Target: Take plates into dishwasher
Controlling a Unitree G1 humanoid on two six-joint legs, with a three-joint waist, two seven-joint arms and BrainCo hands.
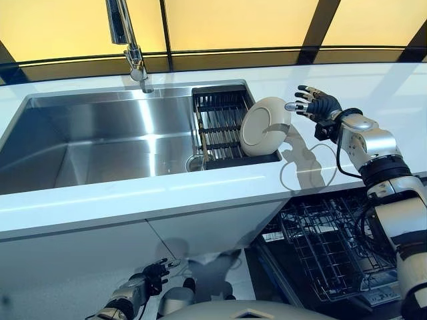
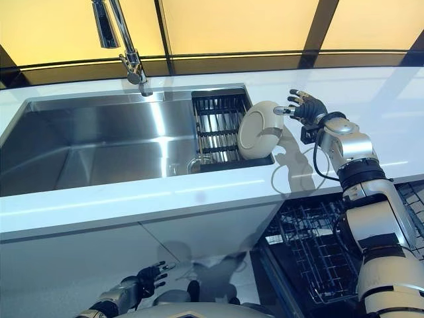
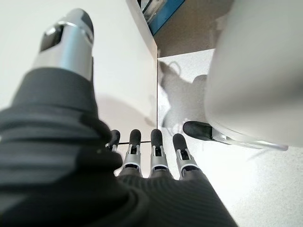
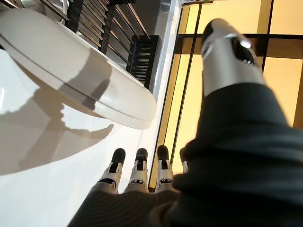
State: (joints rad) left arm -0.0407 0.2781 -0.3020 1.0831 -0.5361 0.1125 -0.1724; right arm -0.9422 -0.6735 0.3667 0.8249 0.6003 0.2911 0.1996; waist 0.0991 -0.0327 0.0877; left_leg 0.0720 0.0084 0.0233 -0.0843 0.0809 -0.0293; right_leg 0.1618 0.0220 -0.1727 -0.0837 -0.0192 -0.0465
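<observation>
A white plate (image 1: 263,125) stands tilted on edge in the black dish rack (image 1: 220,123) at the sink's right end; it also shows in the right eye view (image 2: 259,128) and the right wrist view (image 4: 75,71). My right hand (image 1: 316,104) is open over the counter just right of the plate's top rim, fingers spread, not holding it. The open dishwasher (image 1: 333,250) with its dark wire basket is below the counter at the right. My left hand (image 1: 152,277) hangs low in front of the cabinet, fingers straight, empty.
A steel sink (image 1: 100,143) fills the counter's left, with a tall faucet (image 1: 130,47) behind it. The white counter (image 1: 373,90) runs right of the rack. White cabinet fronts (image 1: 100,267) lie below the sink.
</observation>
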